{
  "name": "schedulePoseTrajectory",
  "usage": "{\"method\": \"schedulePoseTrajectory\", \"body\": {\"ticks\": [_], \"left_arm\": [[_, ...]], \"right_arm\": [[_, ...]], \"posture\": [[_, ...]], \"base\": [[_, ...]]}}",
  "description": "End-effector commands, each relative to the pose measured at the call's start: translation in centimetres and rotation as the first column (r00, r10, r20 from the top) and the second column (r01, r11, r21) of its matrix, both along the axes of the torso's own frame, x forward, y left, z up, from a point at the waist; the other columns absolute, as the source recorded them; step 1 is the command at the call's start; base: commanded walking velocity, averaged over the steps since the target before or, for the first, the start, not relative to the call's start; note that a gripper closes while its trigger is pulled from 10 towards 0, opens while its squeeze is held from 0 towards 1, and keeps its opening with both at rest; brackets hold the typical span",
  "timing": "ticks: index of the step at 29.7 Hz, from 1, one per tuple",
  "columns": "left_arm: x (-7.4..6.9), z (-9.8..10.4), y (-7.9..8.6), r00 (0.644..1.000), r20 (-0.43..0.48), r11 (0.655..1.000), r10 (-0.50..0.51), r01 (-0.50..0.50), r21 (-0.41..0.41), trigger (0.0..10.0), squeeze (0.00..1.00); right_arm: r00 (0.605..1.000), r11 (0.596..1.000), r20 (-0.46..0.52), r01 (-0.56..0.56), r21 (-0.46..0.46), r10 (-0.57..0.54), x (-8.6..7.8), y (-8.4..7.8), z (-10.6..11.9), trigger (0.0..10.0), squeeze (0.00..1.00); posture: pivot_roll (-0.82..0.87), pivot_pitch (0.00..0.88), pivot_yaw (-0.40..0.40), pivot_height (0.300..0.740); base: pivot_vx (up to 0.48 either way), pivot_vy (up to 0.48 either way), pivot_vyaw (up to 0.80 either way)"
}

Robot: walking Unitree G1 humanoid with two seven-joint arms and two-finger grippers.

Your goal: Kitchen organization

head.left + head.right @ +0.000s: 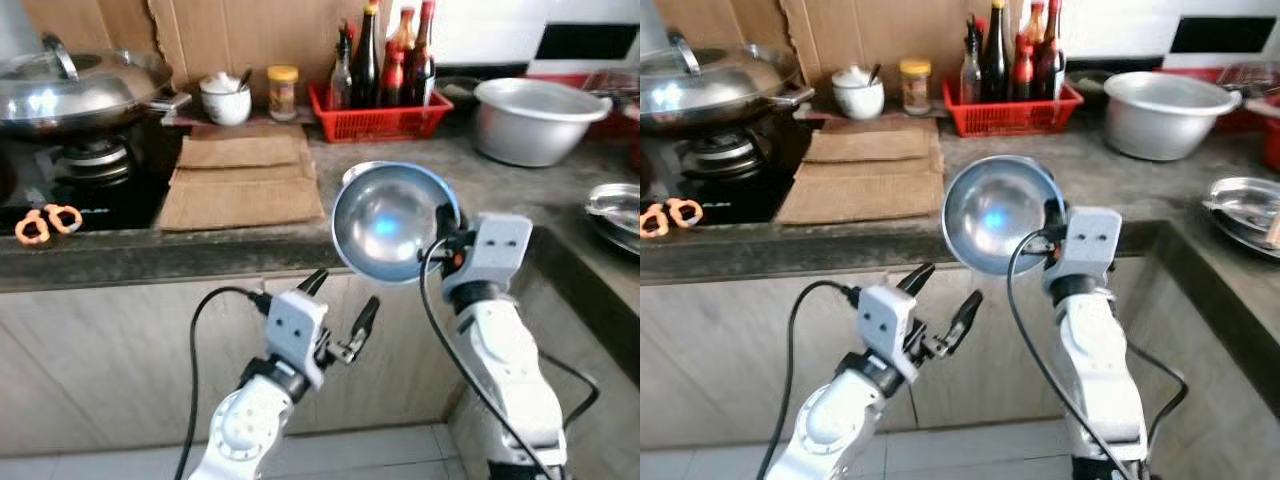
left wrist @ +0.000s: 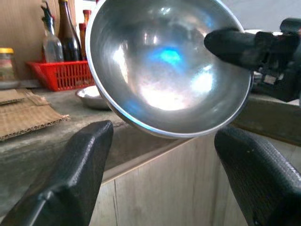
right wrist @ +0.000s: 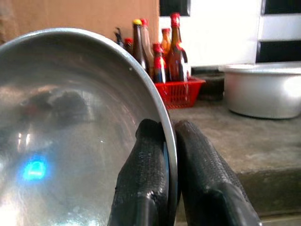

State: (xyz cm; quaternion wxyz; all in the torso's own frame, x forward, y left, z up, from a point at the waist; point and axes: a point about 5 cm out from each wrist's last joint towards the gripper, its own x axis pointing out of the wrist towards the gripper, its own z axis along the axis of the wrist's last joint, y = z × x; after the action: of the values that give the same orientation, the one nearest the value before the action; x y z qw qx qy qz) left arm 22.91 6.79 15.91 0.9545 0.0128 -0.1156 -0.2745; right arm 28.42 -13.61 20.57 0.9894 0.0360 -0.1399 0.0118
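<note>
From our head camera we see our right gripper [image 1: 443,222] raised in front of the counter edge, its two black fingers pinched on the rim of a steel bowl [image 1: 388,222], which is tipped on its side with the hollow facing us and held in the air just before the stone counter [image 1: 420,165]. Our left gripper [image 1: 340,303] sits lower and to the left of the bowl, in front of the cabinet doors, with its fingers spread apart and nothing between them. Behind, on the counter, stand a red basket of bottles [image 1: 378,118], a large metal basin [image 1: 527,118], folded cardboard [image 1: 242,178], a white cup [image 1: 226,98] and a lidded wok [image 1: 75,88] on the stove, with orange scissors [image 1: 46,223] near the front edge. In our left wrist view the bowl [image 2: 169,66] hangs above and beyond our parted fingers [image 2: 70,179], not touching them. In our right wrist view one finger [image 3: 143,179] lies inside the bowl [image 3: 70,132] and the other outside, clamped tight on its rim.
</note>
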Motion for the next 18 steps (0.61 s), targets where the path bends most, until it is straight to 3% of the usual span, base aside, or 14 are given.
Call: {"method": "schedulePoseTrajectory", "body": {"ticks": [1,18], "left_arm": [[-0.2,0.0,-0.4,1.000,-0.003,1.000,-0.013,0.013,-0.005,10.0,0.00],[-0.4,-0.5,-0.3,1.000,-0.019,1.000,-0.012,0.012,0.000,10.0,0.00]], "right_arm": [[1.000,1.000,0.002,-0.003,-0.011,0.003,-0.5,-0.2,-0.1,10.0,0.00],[0.990,0.994,-0.123,-0.079,-0.073,0.070,-2.6,0.2,-3.4,10.0,0.00]], "posture": [[0.04,0.026,-0.038,0.740],[0.04,0.014,-0.037,0.740]], "base": [[-0.274,0.000,0.00],[-0.275,0.000,0.00]]}}
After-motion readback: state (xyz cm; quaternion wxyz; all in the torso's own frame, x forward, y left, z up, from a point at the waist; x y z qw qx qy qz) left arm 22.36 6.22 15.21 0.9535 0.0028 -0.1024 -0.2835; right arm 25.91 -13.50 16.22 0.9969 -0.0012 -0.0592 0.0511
